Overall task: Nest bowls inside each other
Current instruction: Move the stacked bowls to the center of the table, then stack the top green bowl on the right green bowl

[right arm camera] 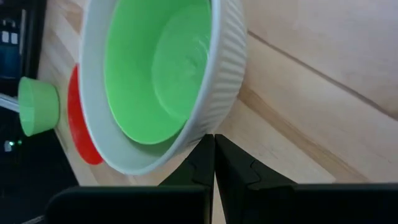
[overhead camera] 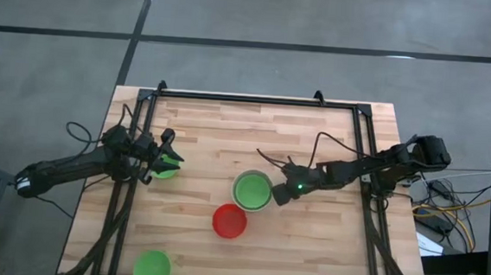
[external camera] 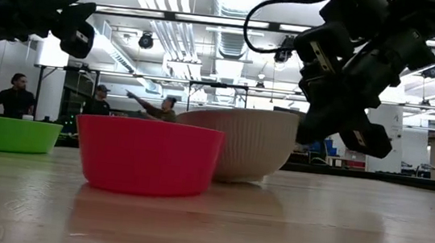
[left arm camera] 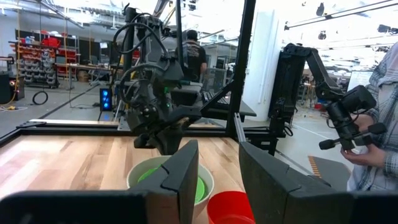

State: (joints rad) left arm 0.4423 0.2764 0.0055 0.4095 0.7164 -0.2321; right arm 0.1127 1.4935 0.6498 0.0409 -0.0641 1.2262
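Wooden desk (overhead camera: 308, 237) seen from above, two dark arms reaching in from sides. Pale grey-white bowl (overhead camera: 252, 191) near centre, one green bowl (overhead camera: 251, 190) nested inside it. Red bowl (overhead camera: 229, 221) just beside it, nearer front edge. Second green bowl (overhead camera: 151, 268) alone at front left corner. Third green bowl (overhead camera: 166, 170) at left, under left hand (overhead camera: 171, 159), fingers apart, grip unclear. Right hand (overhead camera: 281, 193) closed, empty, beside pale bowl's rim
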